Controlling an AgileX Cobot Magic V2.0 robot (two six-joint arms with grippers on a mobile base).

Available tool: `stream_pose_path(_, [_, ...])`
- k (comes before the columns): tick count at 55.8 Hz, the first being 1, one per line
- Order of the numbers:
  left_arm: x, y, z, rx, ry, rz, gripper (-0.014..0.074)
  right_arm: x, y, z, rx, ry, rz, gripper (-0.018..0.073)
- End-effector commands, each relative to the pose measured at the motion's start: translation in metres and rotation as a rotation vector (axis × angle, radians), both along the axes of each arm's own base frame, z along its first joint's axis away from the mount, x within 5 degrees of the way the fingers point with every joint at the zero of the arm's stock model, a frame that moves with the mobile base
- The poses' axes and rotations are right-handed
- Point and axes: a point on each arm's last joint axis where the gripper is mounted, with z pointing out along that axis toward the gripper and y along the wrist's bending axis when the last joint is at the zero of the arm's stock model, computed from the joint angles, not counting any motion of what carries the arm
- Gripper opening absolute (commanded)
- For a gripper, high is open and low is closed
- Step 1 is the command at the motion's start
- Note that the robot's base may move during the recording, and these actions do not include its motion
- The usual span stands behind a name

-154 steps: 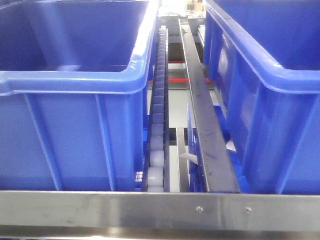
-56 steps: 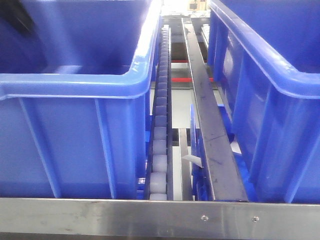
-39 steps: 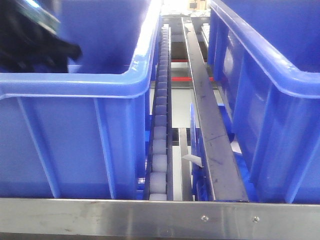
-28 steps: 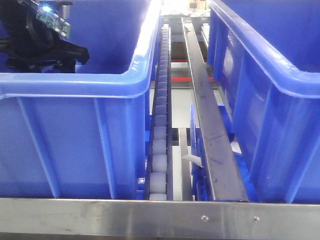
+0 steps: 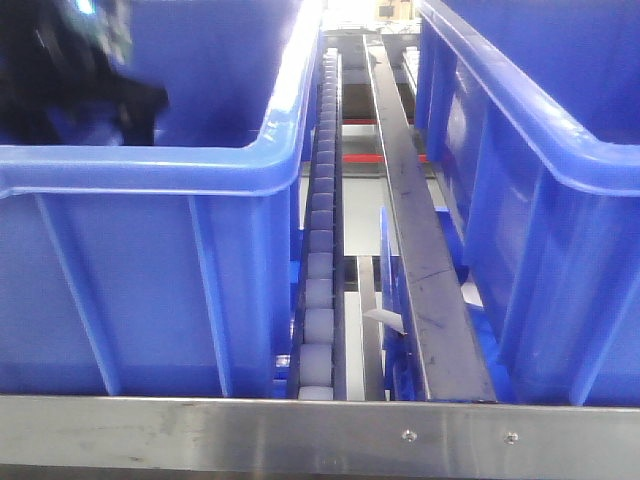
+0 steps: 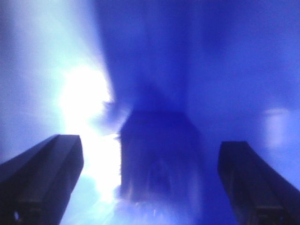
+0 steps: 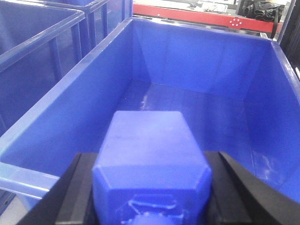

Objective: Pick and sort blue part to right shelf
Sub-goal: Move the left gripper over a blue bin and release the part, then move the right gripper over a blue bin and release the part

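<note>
**Two pincers, two parts in blue**

My right pincer is clamped on the blue part, holding it above the floor of a blue bin. My left pincer is spread wide, and a blurred blue block sits between its fingers, touching neither. The front view shows the right shelf with two bins, the left bin and the right bin. Between them are one roller rail, one guide strip and one white tag (too small to read).

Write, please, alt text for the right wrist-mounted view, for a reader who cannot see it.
The right gripper holds the blue part between its black fingers, over the near end of a large blue bin. A second blue bin stands to the left, and a red beam runs behind.
</note>
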Motion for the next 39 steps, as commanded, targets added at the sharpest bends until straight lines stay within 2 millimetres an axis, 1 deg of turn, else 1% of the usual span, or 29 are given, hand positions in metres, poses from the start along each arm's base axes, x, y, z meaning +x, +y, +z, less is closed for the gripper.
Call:
stream_pose_path(1, [-0.028, 0.008, 0.063, -0.062, -0.195, -0.017, 0.0623, -0.003, 0.000, 0.015, -0.002, -0.107, 0.010, 0.0167])
stream_pose_path(3, [-0.036, 0.010, 0.071, -0.073, -0.229, -0.018, 0.0617, -0.003, 0.000, 0.015, -0.002, -0.106, 0.009, 0.0167])
stream_pose_path(6, [-0.057, 0.017, 0.085, -0.100, -0.308, -0.024, 0.0596, -0.003, 0.000, 0.015, -0.002, -0.106, 0.009, 0.0167])
stream_pose_path(11, [-0.088, 0.027, 0.097, -0.130, -0.400, -0.032, 0.0553, -0.003, 0.000, 0.015, -0.002, -0.106, 0.009, 0.0167])
stream_pose_path(14, [-0.112, 0.035, 0.103, -0.152, -0.464, -0.037, 0.0515, -0.003, 0.000, 0.015, -0.002, -0.107, 0.010, 0.0167])
stream_pose_path(15, [-0.118, 0.036, 0.100, -0.154, -0.470, -0.038, 0.0506, -0.003, 0.000, 0.015, -0.002, -0.107, 0.010, 0.0167])
stream_pose_path(18, [-0.137, 0.042, 0.102, -0.175, -0.534, -0.044, 0.0472, -0.003, 0.000, 0.015, -0.001, -0.108, 0.010, 0.0167])
stream_pose_path(20, [-0.154, 0.048, 0.106, -0.194, -0.591, -0.048, 0.0442, -0.003, 0.000, 0.015, -0.002, -0.107, 0.010, 0.0167])
stream_pose_path(22, [-0.165, 0.051, 0.105, -0.207, -0.630, -0.051, 0.0421, -0.003, 0.000, 0.015, -0.002, -0.104, 0.009, 0.0167])
stream_pose_path(30, [-0.222, 0.070, 0.107, -0.255, -0.836, -0.069, 0.0330, -0.003, -0.001, 0.012, -0.009, -0.074, -0.001, 0.0167])
stream_pose_path(39, [-0.272, 0.087, 0.091, -0.267, -0.965, -0.078, 0.0253, -0.003, -0.002, 0.009, -0.017, -0.037, -0.012, 0.0167])
